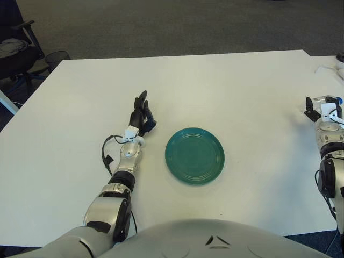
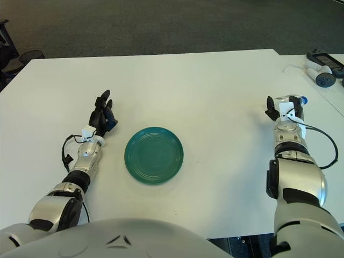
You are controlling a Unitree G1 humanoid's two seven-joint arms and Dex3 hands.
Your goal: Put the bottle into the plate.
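Note:
A round green plate (image 1: 174, 161) lies on the white table (image 1: 226, 86) a little in front of centre, with nothing in it. The clear plastic bottle (image 2: 283, 99), blue cap (image 2: 303, 100) pointing right, lies on its side near the table's right edge. My right hand (image 2: 281, 109) is at the bottle with its dark fingers (image 2: 270, 111) standing on either side of it, spread and not closed around it. My left hand (image 1: 142, 112) shows just left of the plate, fingers relaxed and holding nothing.
A grey device with a white cable (image 2: 321, 75) sits on a neighbouring surface at the far right back. An office chair (image 1: 16, 51) stands off the table's left back corner. Dark carpet lies beyond the far edge.

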